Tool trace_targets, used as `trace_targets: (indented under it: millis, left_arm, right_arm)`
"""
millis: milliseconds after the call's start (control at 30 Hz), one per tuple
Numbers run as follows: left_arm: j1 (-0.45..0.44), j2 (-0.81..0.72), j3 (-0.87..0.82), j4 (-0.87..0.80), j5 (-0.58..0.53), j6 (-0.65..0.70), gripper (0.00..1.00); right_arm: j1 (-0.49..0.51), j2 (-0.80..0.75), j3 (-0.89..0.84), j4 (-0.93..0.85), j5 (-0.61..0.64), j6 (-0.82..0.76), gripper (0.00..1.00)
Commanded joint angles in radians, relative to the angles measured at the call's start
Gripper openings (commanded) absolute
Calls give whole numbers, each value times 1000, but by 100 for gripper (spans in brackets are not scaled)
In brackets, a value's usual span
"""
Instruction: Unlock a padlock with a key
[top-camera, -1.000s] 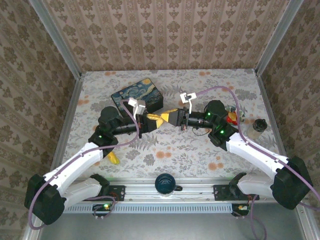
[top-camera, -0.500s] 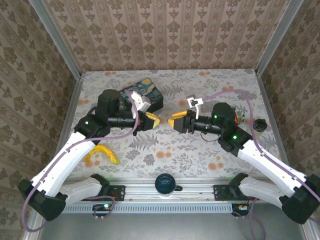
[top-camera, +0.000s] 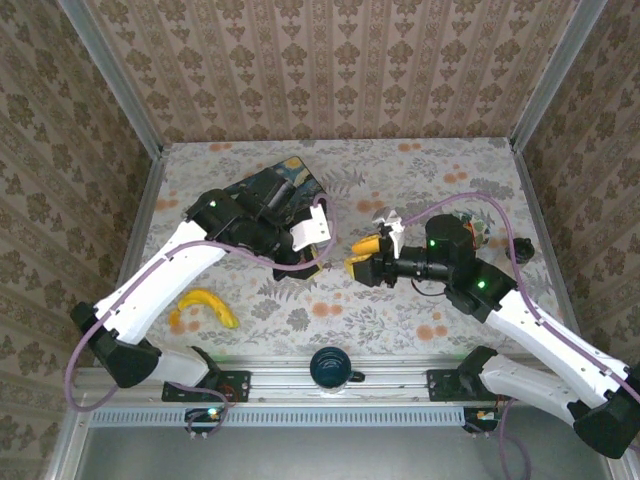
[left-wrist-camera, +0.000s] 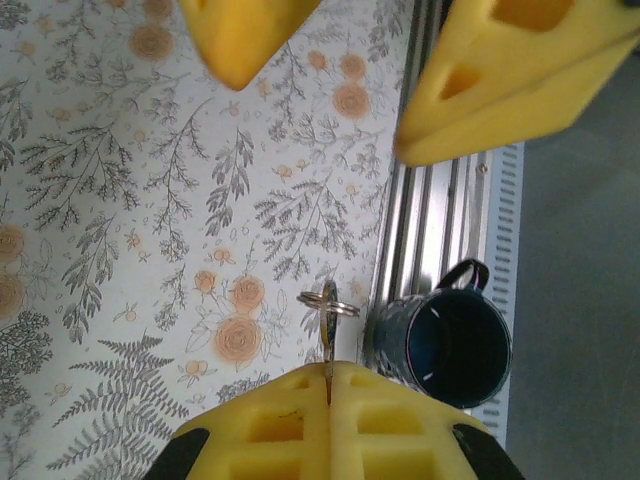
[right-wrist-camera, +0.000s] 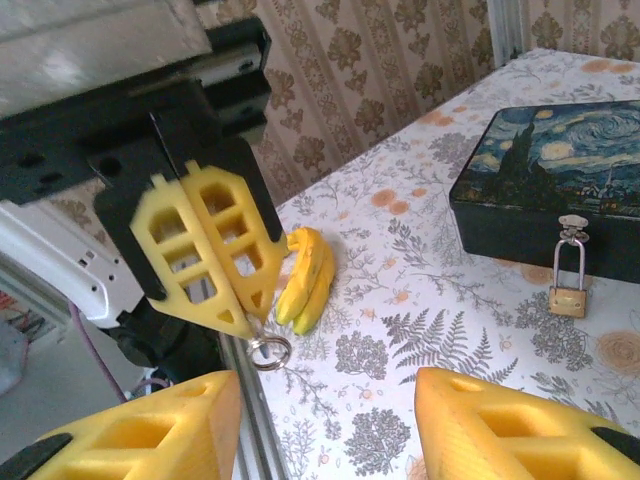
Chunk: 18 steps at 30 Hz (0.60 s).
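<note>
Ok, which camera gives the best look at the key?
Left wrist: the key juts close-up from the shut left gripper. Right wrist catches just its ring below that gripper. From the top it's too small to tell.

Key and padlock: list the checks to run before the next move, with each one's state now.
1. Left hand shut on the key: ok.
2. Key tip free: not ok; the ring end sticks out and the tip is hidden in the grip.
3. Right hand open and empty: ok.
4. Padlock in place: ok, hanging from the latch of the box.
5. Padlock steadied: not ok, nothing holds it.
6. Keyhole side: cannot tell.
</note>
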Motion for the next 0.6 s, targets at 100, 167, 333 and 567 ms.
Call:
trace_targets:
  millis: [100, 167, 333, 567]
  left_arm:
    - [-26, 61, 101, -170, -29, 124, 0]
    - [-27, 69, 118, -182, -25, 136, 0]
    - [-29, 80, 140, -207, -27, 155, 0]
    - [-28, 86, 164, -229, -8, 176, 0]
  right_arm:
    - [44, 16, -16, 32, -5, -83, 54]
    - [63, 26, -16, 52, -5, -92, 54]
    - [123, 67, -6, 80, 8, -123, 54]
    - [202, 138, 11, 101, 77, -179, 68]
